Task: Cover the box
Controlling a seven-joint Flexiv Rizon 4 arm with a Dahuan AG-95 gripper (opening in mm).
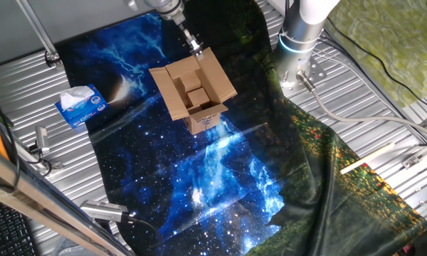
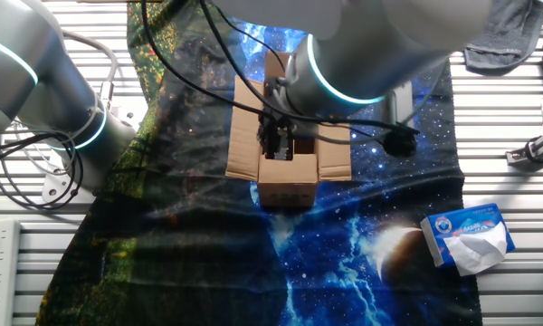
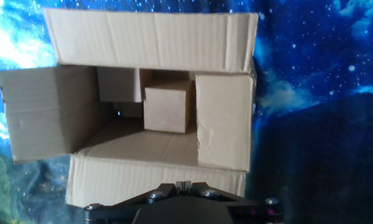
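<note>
The box (image 1: 194, 92) is a small brown carton standing on the star-print cloth (image 1: 199, 185), with dark print on its near side. Its flaps are spread open, and the right flap (image 3: 222, 121) lies partly over the opening in the hand view. A smaller cardboard block (image 3: 168, 106) sits inside. My gripper (image 3: 183, 183) is shut with nothing between its fingers, just above the box. In one fixed view the gripper (image 1: 194, 44) hangs at the box's far edge. In the other fixed view the gripper (image 2: 273, 145) is over the opening of the box (image 2: 287, 192).
A blue and white tissue box (image 1: 82, 105) lies left of the carton, also seen as the tissue box (image 2: 468, 235) at the lower right. The arm's base (image 1: 299, 43) stands to the right of the carton. A white stick (image 1: 366, 160) and metal clamps (image 1: 39, 146) lie on the ribbed table.
</note>
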